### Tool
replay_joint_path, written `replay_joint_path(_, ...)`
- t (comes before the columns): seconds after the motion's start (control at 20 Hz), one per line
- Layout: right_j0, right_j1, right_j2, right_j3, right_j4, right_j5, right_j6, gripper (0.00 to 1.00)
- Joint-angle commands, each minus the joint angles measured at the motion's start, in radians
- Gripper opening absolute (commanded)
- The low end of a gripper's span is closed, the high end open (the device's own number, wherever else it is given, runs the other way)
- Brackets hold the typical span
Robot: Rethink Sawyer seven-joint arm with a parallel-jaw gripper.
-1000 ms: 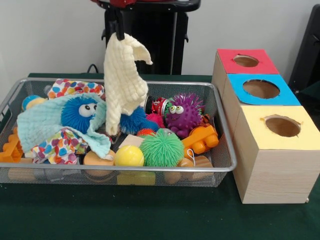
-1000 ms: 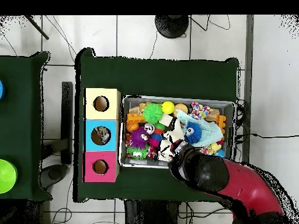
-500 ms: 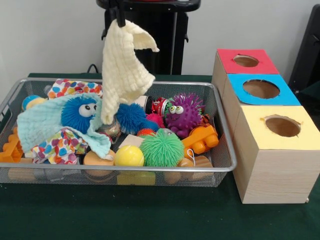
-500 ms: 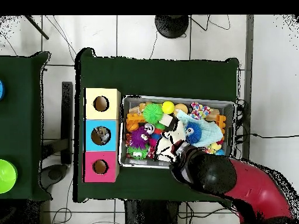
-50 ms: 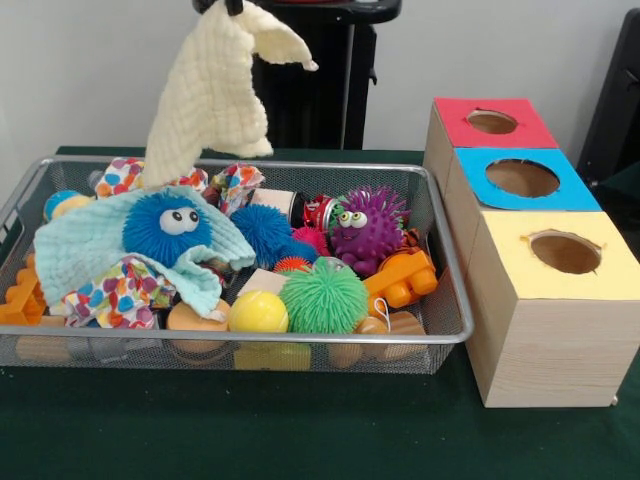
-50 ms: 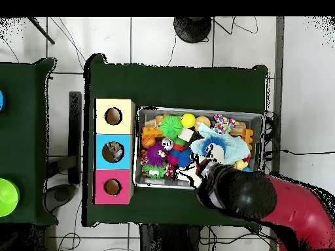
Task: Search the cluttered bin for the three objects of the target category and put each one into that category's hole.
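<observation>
A cream waffle cloth (image 5: 212, 88) hangs in the air over the back left of the wire bin (image 5: 300, 340), clear of the toys. My gripper (image 5: 232, 5) shows only at the top edge, shut on the cloth's upper corner. In the overhead view the arm (image 6: 243, 195) covers the gripper, and a bit of the pale cloth (image 6: 190, 174) shows beside it. A light blue cloth (image 5: 90, 245) and a dotted cloth (image 5: 112, 293) lie at the bin's left. Three boxes with holes stand to the right: red (image 5: 493, 122), blue (image 5: 522, 178), yellow (image 5: 563, 252).
The bin holds a blue fuzzy ball with eyes (image 5: 166, 224), a purple spiky toy (image 5: 366, 228), a green spiky ball (image 5: 322, 297), a yellow ball (image 5: 258, 312), an orange block (image 5: 402, 277) and a can (image 5: 318, 211). Something lies inside the blue box's hole (image 6: 113, 151).
The gripper has risen and carried the cream cloth up and to the left in the front view. Its lower end has come free of the toys, uncovering a dotted cloth and a blue ball.
</observation>
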Motion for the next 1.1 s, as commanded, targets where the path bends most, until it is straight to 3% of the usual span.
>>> replay_joint_path(0.05, -0.047, 0.035, 0.11, -0.116, -0.069, 0.128, -0.327, 0.0)
replay_joint_path(1.1, -0.169, 0.166, 0.241, -0.174, -0.126, 0.139, -0.378, 0.0)
